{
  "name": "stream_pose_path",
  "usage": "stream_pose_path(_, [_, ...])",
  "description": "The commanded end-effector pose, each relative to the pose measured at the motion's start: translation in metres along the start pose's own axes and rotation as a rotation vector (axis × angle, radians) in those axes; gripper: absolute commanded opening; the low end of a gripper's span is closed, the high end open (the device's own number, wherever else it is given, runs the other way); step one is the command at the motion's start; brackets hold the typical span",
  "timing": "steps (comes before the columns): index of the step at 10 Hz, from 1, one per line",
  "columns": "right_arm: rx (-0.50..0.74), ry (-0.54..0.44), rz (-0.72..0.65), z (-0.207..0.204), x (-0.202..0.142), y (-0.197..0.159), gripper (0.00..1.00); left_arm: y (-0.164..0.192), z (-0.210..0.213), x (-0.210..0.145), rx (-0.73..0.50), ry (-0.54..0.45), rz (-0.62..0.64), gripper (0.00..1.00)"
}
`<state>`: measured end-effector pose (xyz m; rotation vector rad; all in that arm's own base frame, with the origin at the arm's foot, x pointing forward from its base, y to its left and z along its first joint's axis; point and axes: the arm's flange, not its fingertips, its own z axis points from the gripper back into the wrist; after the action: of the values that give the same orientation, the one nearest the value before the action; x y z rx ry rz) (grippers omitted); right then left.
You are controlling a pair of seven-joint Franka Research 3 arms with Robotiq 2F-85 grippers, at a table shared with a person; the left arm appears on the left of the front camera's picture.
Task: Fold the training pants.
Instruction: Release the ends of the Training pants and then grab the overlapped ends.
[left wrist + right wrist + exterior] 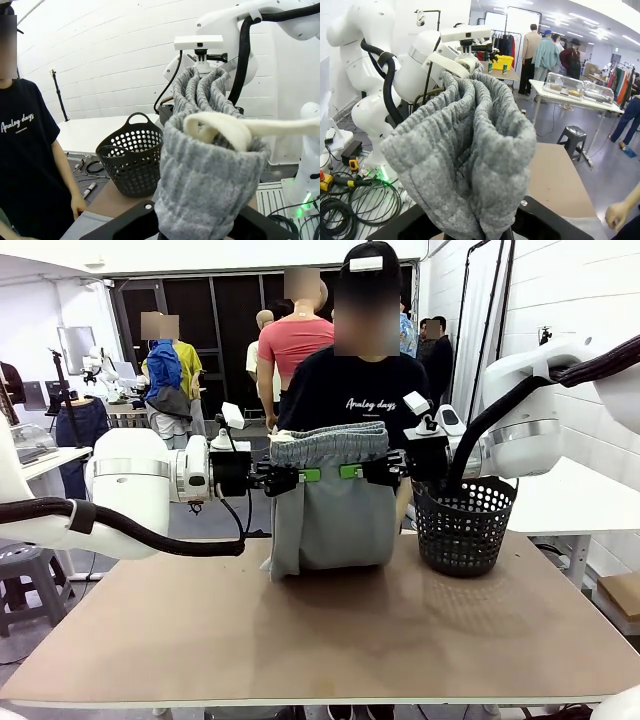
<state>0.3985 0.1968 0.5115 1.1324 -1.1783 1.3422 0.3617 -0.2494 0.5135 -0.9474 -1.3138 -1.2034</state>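
Note:
The light grey training pants [332, 510] hang over the far half of the table, held up by the gathered waistband. My left gripper [308, 476] is shut on the waistband's left end and my right gripper [350, 472] is shut on its right end, both with green pads showing. The legs drape down and the lower edge rests on the tabletop. In the left wrist view the bunched waistband [210, 165] with a white drawstring [235, 127] rises from between my fingers. In the right wrist view the same grey waistband [470, 145] stands close to the lens.
A black mesh basket [463, 525] stands on the table's far right, beside the pants. A person in a black T-shirt [360, 390] stands right behind the pants at the far edge. The brown tabletop [320, 630] stretches towards me.

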Motion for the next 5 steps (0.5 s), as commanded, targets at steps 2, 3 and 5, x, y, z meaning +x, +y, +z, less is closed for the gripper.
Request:
stream_pose_path(2, [0.006, -0.013, 0.006, 0.0021, 0.0006, 0.0042, 0.0, -0.0024, -0.0015, 0.0036, 0.015, -0.005, 0.007, 0.0])
stream_pose_path(3, [0.006, -0.013, 0.006, 0.0021, 0.0006, 0.0042, 0.0, -0.0024, -0.0015, 0.0036, 0.015, -0.005, 0.007, 0.0])
stream_pose_path(5, [0.006, -0.013, 0.006, 0.0021, 0.0006, 0.0042, 0.0, -0.0024, -0.0015, 0.0036, 0.015, -0.005, 0.007, 0.0])
